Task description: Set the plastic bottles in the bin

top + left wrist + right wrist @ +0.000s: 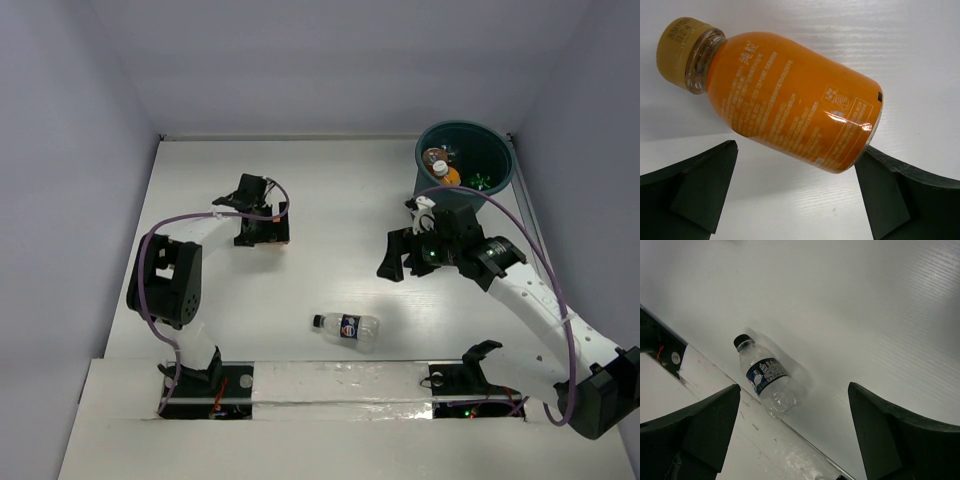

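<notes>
While both grippers stand wide open and empty, the left gripper (796,170) hangs directly over an orange bottle (790,105) lying on the table (890,40), its long axis slanting across the finger gap. The overhead view hides most of this bottle under the wrist. The clear bottle (345,327) lies flat near the front edge, nearer the right gripper (794,405). The bin (466,124) already holds others.
</notes>
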`<state>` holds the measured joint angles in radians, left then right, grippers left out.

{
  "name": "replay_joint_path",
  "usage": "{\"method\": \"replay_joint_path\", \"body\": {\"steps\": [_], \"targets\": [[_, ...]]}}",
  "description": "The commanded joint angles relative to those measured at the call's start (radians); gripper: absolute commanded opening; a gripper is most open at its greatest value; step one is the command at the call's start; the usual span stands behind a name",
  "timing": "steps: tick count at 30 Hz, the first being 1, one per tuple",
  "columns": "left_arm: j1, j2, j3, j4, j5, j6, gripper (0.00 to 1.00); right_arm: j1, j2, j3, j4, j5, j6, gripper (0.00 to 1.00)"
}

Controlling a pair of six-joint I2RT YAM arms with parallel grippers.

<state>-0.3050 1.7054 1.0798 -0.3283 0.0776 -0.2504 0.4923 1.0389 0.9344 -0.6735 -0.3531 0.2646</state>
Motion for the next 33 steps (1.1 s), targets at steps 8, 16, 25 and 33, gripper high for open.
{"method": "replay_joint_path", "body": {"steps": [8,16,25,33], "targets": [[0.020,-0.141,-0.061,0.139,0.117,-0.230,0.99,0.006,0.030,0.018,-0.024,-0.012,-0.041,0.96],[0.029,-0.196,-0.121,0.170,0.090,-0.447,0.99,0.015,0.042,0.021,-0.024,-0.018,-0.042,0.96],[0.040,-0.211,-0.109,0.127,-0.054,-0.558,0.99,0.034,0.036,-0.003,-0.026,-0.026,-0.028,0.96],[0.050,-0.149,-0.077,0.114,-0.134,-0.567,0.99,0.140,0.118,0.035,-0.044,0.003,-0.018,0.99]]}}
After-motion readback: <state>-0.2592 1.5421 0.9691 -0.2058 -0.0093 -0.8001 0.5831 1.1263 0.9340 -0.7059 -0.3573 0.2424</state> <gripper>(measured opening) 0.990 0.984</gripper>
